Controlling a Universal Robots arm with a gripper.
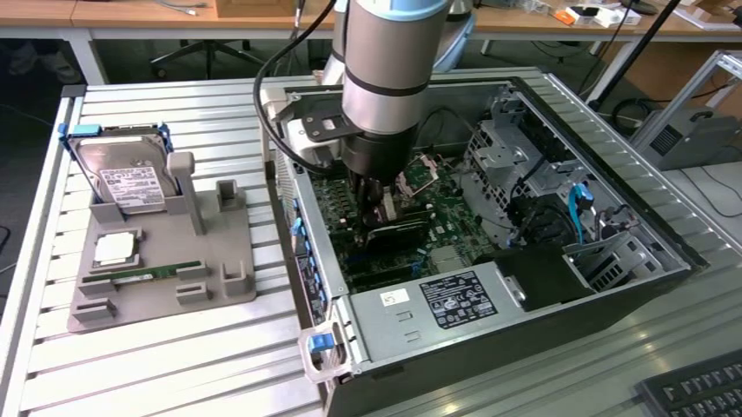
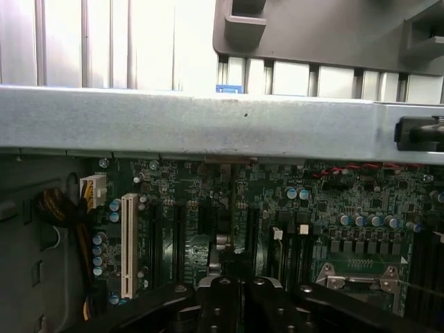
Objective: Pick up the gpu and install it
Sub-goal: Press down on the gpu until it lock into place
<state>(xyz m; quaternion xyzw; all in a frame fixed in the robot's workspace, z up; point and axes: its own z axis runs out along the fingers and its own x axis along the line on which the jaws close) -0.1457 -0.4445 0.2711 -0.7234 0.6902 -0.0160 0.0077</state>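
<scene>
exterior high, wrist close — sharing motherboard [image 1: 400, 221]

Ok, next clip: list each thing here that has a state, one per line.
gripper: shut, lowered inside the case over the motherboard
gpu: dark card standing on edge at the gripper's tip; whether it is seated cannot be told
computer case: side panel off, interior exposed
hard drive: upright in the grey holder
RAM stick: lying flat in the grey holder
white slot: empty

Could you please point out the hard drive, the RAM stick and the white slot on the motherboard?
Hard drive [image 1: 131, 184], exterior view, on its labelled face.
RAM stick [image 1: 142, 275], exterior view, mid-length of the green strip.
White slot [image 2: 129, 244], wrist view, mid-length of the slot.
</scene>
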